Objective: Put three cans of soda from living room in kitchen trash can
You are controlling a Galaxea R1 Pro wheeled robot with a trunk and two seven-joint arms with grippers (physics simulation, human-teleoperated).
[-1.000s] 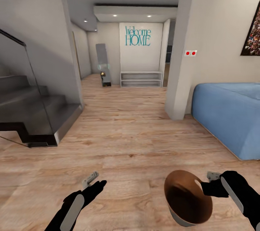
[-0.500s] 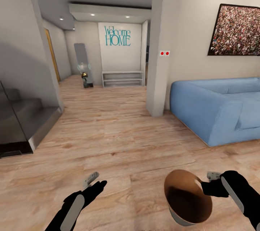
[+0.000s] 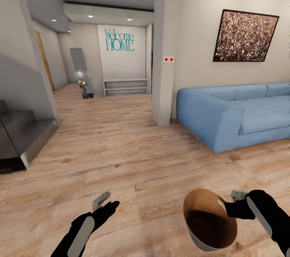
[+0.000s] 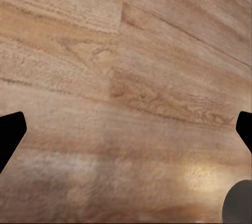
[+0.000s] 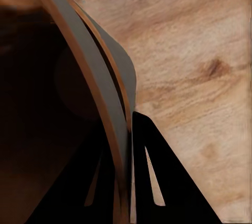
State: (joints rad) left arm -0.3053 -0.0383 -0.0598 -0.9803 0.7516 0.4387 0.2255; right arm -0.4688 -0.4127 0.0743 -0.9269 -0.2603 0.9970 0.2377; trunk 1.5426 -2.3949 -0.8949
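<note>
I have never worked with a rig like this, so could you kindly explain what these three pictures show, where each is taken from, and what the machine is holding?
These are simulator renders from a wheeled robot with two arms. The large picture comes from its head camera, looking forward and down: a wood-plank floor, a blue sofa, stairs and a "Welcome HOME" wall sign.

The black shapes at the bottom are its arms. The right gripper is pinched on the rim of the trash can, a grey bin with a copper-brown inside. The right wrist camera shows that rim close up, clamped between the dark fingers.

The left gripper holds nothing; its wrist camera looks down at the floor past spread fingertips.
</note>
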